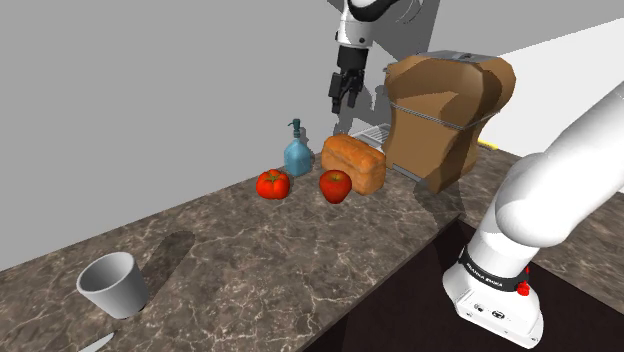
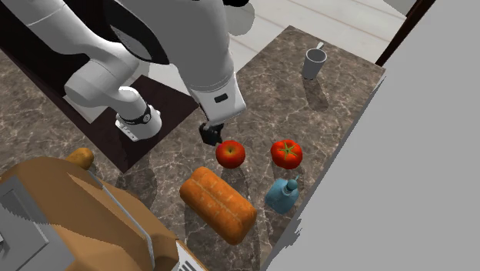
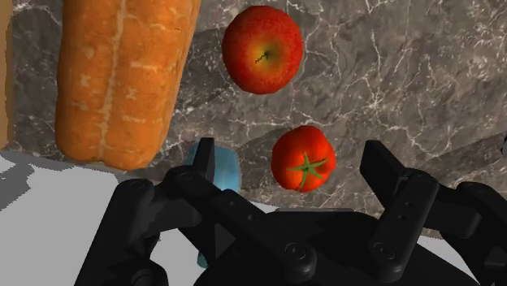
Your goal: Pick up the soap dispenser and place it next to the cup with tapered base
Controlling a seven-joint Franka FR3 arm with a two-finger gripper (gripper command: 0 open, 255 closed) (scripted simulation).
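Approach stage: tool (image 1: 343,98), spread and empty, hovers above the blue soap dispenser (image 1: 297,157), upright beside a tomato (image 1: 273,184) at the bench's (image 1: 250,262) wall edge; next, it likely needs lowering astride the bottle.

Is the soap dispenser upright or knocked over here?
Upright: the blue soap dispenser stands on its base on the counter, pump head on top. The open gripper hovers clear of it.

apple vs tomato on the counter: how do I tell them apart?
The tomato has a green star-shaped calyx; the apple shows just a dark stem dimple. The tomato looks lobed, the apple smoother. The tomato sits beside the soap dispenser, the apple by the bread loaf. Both are red, roundish, on the counter.
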